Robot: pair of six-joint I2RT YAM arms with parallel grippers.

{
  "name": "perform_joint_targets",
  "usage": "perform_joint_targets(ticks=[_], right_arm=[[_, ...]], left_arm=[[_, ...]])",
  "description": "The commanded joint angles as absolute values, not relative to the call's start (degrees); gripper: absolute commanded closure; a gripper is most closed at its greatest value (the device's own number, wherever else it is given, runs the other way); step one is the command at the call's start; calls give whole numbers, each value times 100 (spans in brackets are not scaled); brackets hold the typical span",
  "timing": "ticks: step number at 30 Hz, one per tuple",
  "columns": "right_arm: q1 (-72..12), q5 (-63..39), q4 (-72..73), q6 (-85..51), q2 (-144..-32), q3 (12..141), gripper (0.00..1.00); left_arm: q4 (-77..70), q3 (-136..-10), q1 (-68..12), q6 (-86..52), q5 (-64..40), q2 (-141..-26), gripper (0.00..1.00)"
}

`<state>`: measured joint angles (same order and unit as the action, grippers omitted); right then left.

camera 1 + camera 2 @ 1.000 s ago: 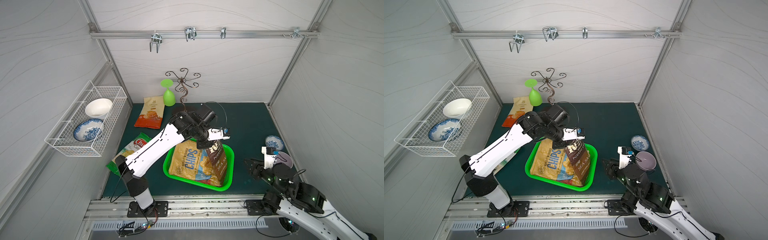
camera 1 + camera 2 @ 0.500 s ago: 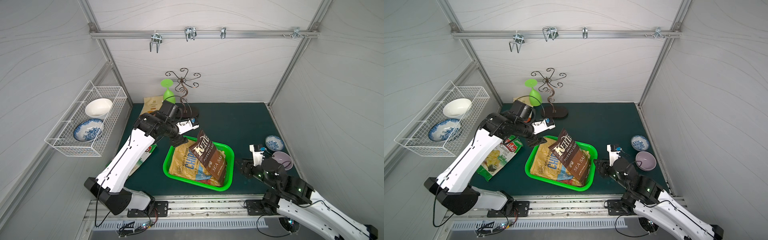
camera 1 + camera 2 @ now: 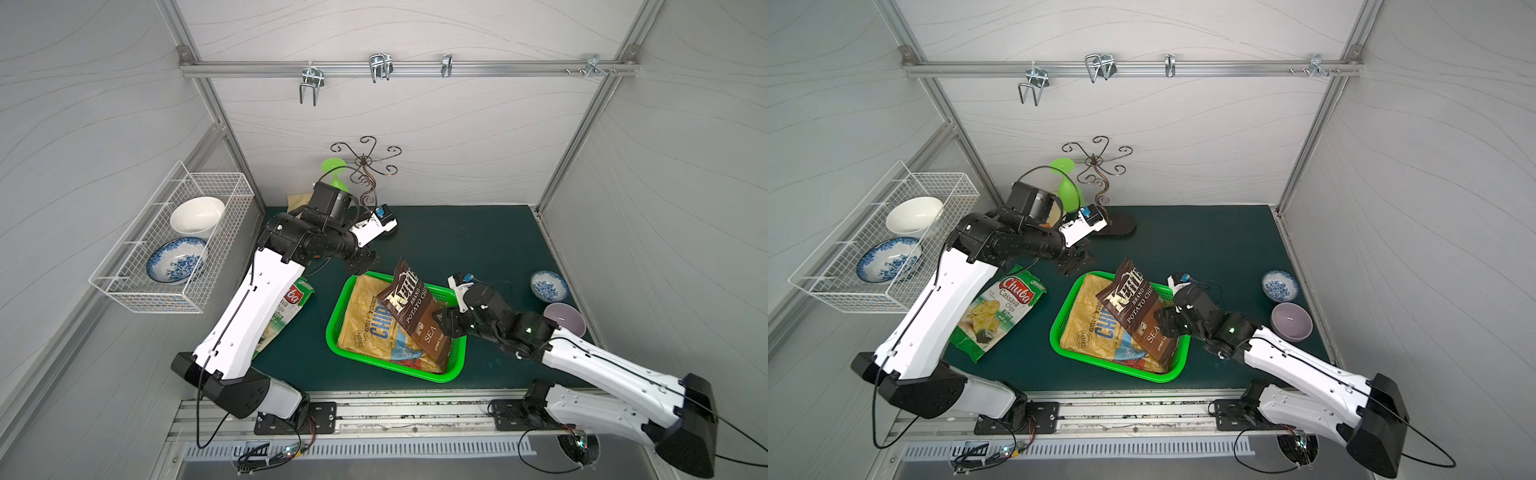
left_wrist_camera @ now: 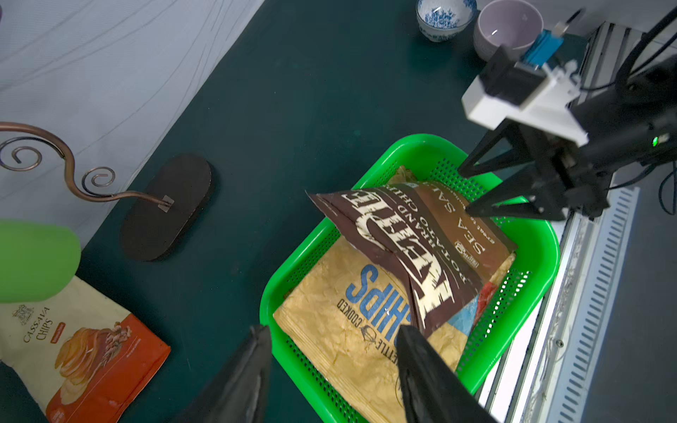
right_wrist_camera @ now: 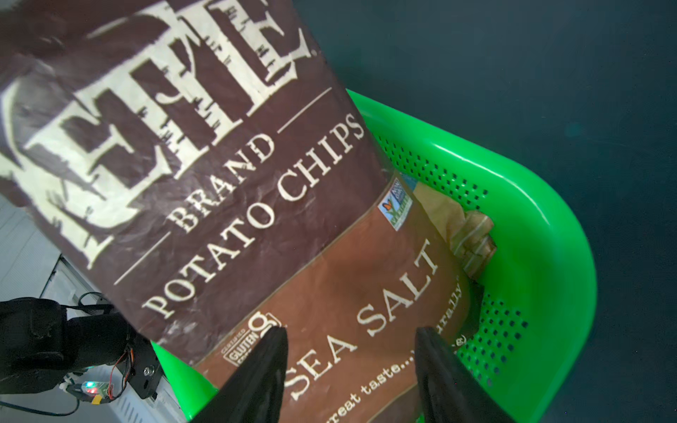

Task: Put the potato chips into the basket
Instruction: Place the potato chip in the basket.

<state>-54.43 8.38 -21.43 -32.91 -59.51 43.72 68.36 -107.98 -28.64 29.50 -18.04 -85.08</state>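
Note:
The green basket sits mid-mat with a tan "CHIPS" bag flat inside. A brown Kettle potato chips bag leans tilted on it, its top corner raised. My left gripper hangs open and empty just behind the basket's far left corner. My right gripper is open at the Kettle bag's lower "SEA SALT" end, with one fingertip close against the bag's face. A white-green Cassava Chips bag lies left of the basket, and a cream-orange one at the back left.
A white wire rack with two bowls hangs on the left wall. A scrolled metal stand and an upturned green glass stand at the back. A blue-patterned bowl and a lilac bowl sit at the right edge.
My left gripper let go of the Kettle bag over the basket and drew back toward the back left. The bag now leans in the basket. My right arm reached in to the bag's lower end.

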Motion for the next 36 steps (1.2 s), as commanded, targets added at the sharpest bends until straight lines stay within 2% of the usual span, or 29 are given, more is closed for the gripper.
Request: perform_joint_targets(ticks=[1,10,18,26,36], right_arm=[[-5431,423,-1494,-3099,-6355,4534,41],[-6065,166,-1081,-2848,-7472,4938,41],[-6251,-145,-890,-2920,-8096,5087,41],[-6327,-303,-944,-2900,-8058,5081,41],[-6209,106,-1414,-2722,-7198,5162,40]], left_arm=[[6600,-10913,-3173,2645,-1579,-8865,44],[6037,-9725,-3445,2487,-1219,-8751,44],[5416,-8306,-3445,2511,-735,-8492,44],[5054,-7126,-3404,2558,-220,-8249,46],[5111,-6280,-2968,2760,-166,-7790,51]])
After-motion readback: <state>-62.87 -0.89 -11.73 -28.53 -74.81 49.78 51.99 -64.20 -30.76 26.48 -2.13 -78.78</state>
